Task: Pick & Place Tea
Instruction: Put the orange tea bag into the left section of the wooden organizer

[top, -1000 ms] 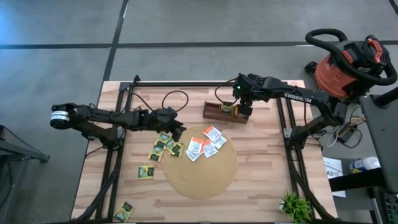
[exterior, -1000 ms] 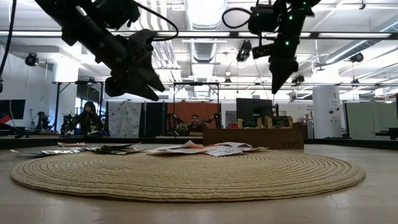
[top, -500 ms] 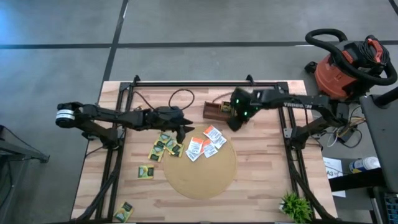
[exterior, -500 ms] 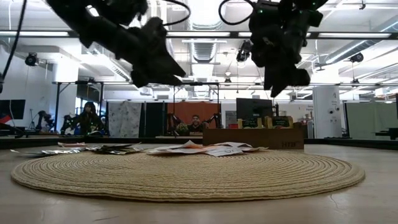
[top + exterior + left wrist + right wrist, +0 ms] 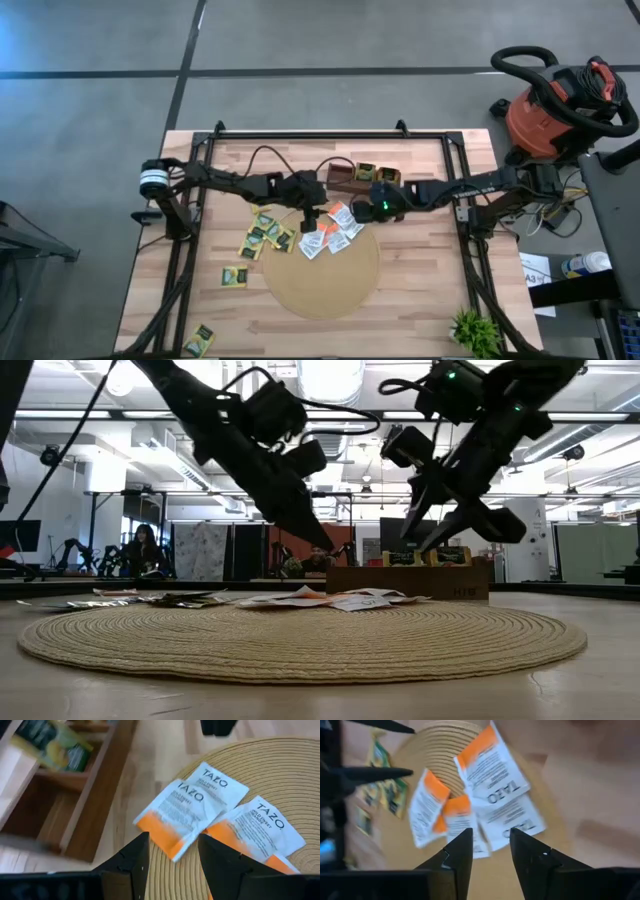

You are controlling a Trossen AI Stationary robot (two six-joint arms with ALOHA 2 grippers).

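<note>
Near the counter's middle, white-and-orange paper tea sachets (image 5: 192,815) printed "TAZO" lie below both released, empty grippers, left gripper (image 5: 170,857) and right gripper (image 5: 490,847).

I count two arms over the table, a left arm (image 5: 230,183) and a right arm (image 5: 470,187). On the one round mat (image 5: 330,285) I make out about five orange-and-white sachets (image 5: 338,238), overlapping, so the count is rough. Left of the mat lies a cluster of about five yellow-green sachets (image 5: 262,237), one single sachet (image 5: 234,277) nearer, and one corner sachet (image 5: 199,340) at the near left. One wooden box (image 5: 340,178) holds at least two boxed sachets (image 5: 367,172). There is one plant (image 5: 472,330), one vacuum (image 5: 560,100), and two people, a left person (image 5: 143,550) and a middle person (image 5: 315,560), far behind
</note>
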